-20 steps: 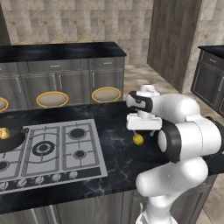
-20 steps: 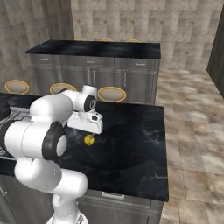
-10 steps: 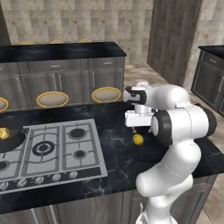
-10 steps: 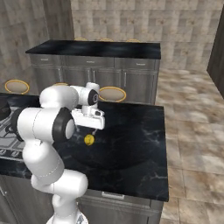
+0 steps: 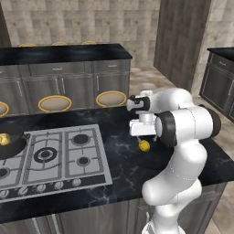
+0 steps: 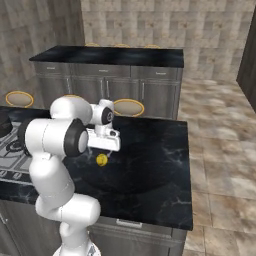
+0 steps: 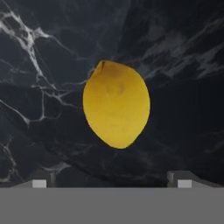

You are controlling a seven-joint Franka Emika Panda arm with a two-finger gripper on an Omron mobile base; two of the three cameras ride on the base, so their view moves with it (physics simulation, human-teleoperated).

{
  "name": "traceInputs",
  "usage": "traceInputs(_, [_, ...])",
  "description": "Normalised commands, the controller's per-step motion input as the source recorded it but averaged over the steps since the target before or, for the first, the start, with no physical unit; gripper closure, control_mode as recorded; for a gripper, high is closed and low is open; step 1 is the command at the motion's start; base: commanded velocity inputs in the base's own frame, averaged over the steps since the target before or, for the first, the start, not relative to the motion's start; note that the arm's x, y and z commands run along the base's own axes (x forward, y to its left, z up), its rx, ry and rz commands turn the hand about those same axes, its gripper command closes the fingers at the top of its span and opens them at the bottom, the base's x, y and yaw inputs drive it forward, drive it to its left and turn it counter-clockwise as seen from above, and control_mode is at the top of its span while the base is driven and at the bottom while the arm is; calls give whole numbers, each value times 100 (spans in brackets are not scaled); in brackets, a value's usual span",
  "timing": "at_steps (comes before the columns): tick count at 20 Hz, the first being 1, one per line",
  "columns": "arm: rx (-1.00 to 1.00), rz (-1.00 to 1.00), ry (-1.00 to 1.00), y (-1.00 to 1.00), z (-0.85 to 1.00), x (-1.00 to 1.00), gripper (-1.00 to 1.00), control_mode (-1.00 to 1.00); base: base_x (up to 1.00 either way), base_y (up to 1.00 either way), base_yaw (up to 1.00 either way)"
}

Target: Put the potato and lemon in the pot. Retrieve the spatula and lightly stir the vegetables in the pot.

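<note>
Small yellow oval lemon (image 7: 116,104) lying on the black marble-veined surface (image 5: 123,160), right of the silvery gas cooktop (image 5: 50,155) and well apart from it. In the left base picture, same lemon (image 5: 144,145) just below the white hand; in the right base picture, lemon (image 6: 101,159) likewise just beneath the hand, resting on the surface (image 6: 150,165).

Two-finger gripper (image 7: 111,179) poised directly above the lemon, pointing down at it. Fingers (image 7: 39,180) spread wide, one light grey tip at each lower corner of the hand picture, lemon centred between them but not touched. Nothing held.

Round, low, dark grey-black metal pot (image 5: 10,142) at the far left edge of the left base picture, on the left part of the cooktop, well apart from the lemon. Inside it, a small roundish yellow lump (image 5: 4,139), lying at the picture's left edge. Dark rim of the pot (image 6: 3,125) also just visible at the left edge of the right base picture.

Beyond the surface, a row of grey cabinets (image 5: 68,87) with a dark top, and round yellow-rimmed stools (image 5: 55,103) between the two.
</note>
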Motion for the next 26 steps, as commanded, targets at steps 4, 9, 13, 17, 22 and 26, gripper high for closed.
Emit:
traceInputs(4, [0,0,-5,0,-27,36,-100,-100,0,0,0])
traceInputs(9, [0,0,-6,0,-14,44,-100,-100,0,0,0])
traceInputs(13, [0,0,-11,0,-13,2,-100,-100,0,0,0])
traceInputs(17, [5,0,-5,-16,-18,-18,-100,-100,0,0,0])
traceInputs(22, [0,1,-25,-5,3,-48,-100,-100,0,0,0])
traceInputs(26, [-4,5,-21,11,35,-11,-100,-100,0,0,0])
